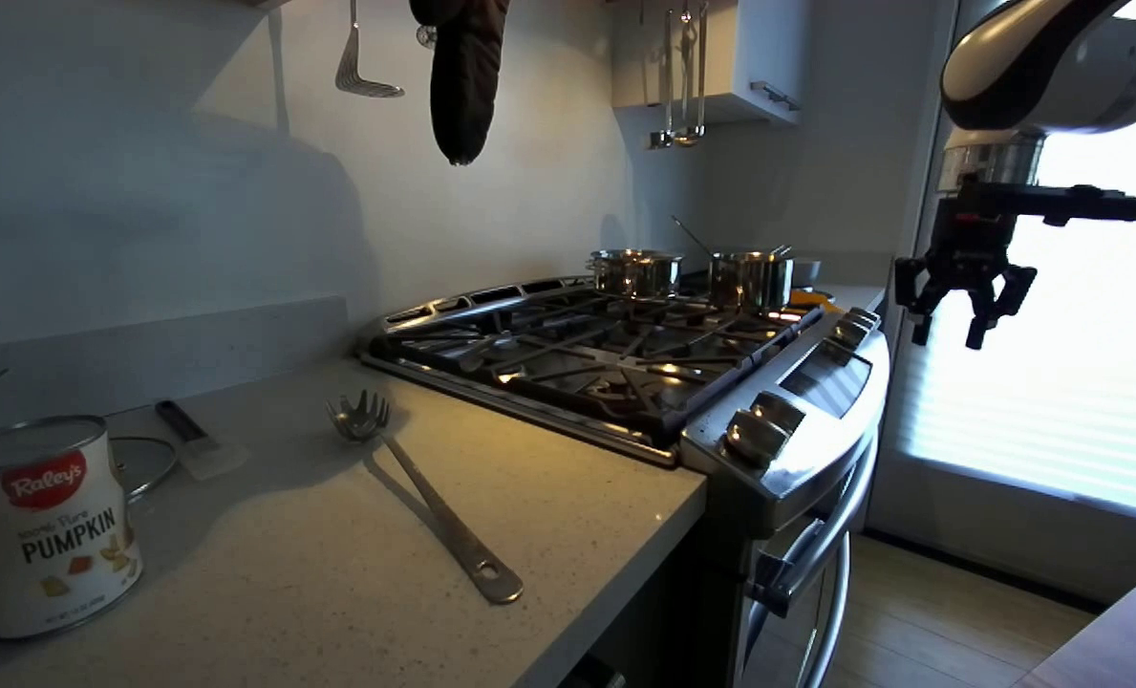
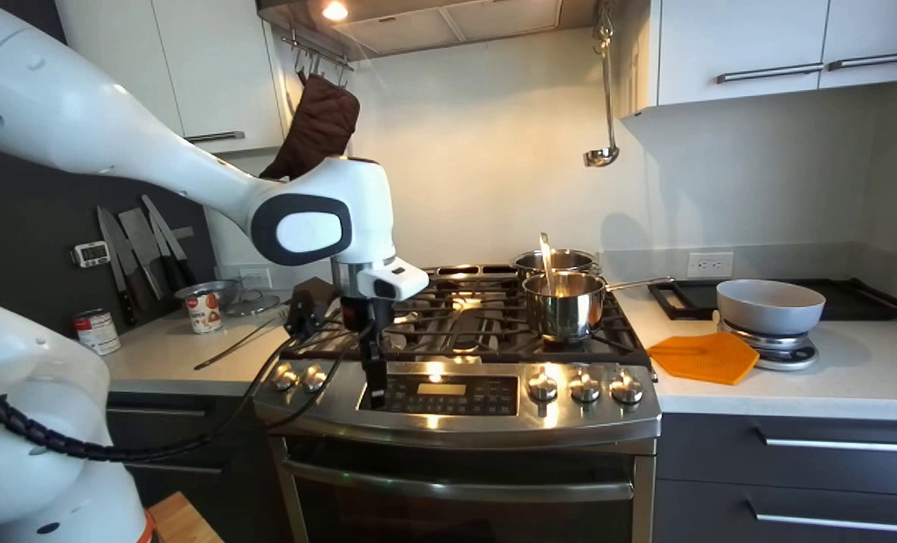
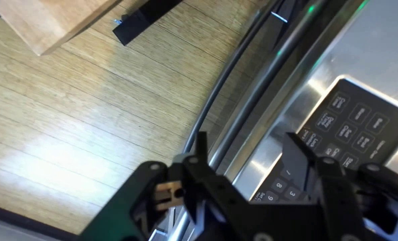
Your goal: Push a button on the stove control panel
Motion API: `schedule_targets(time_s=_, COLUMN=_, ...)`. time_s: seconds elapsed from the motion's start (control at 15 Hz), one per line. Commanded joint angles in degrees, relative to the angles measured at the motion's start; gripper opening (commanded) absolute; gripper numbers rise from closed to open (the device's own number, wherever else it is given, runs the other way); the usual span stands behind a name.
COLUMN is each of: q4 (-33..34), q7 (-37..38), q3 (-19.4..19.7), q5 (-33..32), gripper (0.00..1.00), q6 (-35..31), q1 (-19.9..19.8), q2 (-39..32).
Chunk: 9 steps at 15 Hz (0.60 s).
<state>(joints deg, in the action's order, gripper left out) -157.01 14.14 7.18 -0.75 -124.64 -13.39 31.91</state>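
Note:
The stove control panel is a black touch pad in the stove's steel front. It shows in both exterior views point(image 1: 824, 380) point(image 2: 452, 394), and in the wrist view point(image 3: 363, 125) with several labelled buttons. My gripper point(image 1: 948, 336) is open and empty, pointing down, raised in front of the stove in an exterior view. In an exterior view the gripper point(image 2: 376, 392) overlaps the panel's left end. In the wrist view the fingers point(image 3: 246, 137) are wide apart; the right finger overlaps the panel and hides some number keys. I see no contact with the panel.
Steel knobs point(image 2: 542, 386) flank the panel, and an oven handle point(image 2: 456, 490) runs below. Steel pots point(image 2: 565, 305) stand on the burners. An orange mat point(image 2: 705, 358) and grey bowl point(image 2: 769, 305) are on the counter. A metal fork point(image 1: 443, 516) and pumpkin can point(image 1: 52, 535) lie beside the stove.

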Motion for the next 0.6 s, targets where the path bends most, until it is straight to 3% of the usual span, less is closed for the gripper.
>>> schedule_targets(time_s=0.0, q4=-3.69, q7=-6.58, q3=-1.04, q5=-7.66, gripper=0.93, q6=6.69, q1=-2.24, q2=10.23)
schedule_targets(time_s=0.07, q4=-2.99, q7=-8.79, q3=-0.76, q5=-9.91, gripper=0.99, q6=8.22, q1=-2.57, q2=11.42)
schedule_targets(time_s=0.13, q4=-0.23, q7=-11.8, q3=0.06, q5=-11.74, gripper=1.0, q6=9.52, q1=-2.57, q2=10.86)
schedule_targets(time_s=0.33, q4=-0.03, q7=-21.32, q3=3.75, q5=-15.74, gripper=1.0, q6=6.93, q1=-2.39, q2=14.48)
schedule_targets(time_s=0.4, q4=-4.14, q7=-24.07, q3=5.22, q5=-16.51, gripper=1.0, q6=4.63, q1=-2.44, q2=18.57)
schedule_targets(time_s=0.47, q4=0.31, q7=-18.92, q3=2.76, q5=-14.43, gripper=1.0, q6=7.3, q1=-2.17, q2=12.98)
schedule_targets(time_s=0.53, q4=-0.33, q7=-21.29, q3=3.92, q5=-14.86, gripper=1.0, q6=6.8, q1=-2.23, q2=14.39)
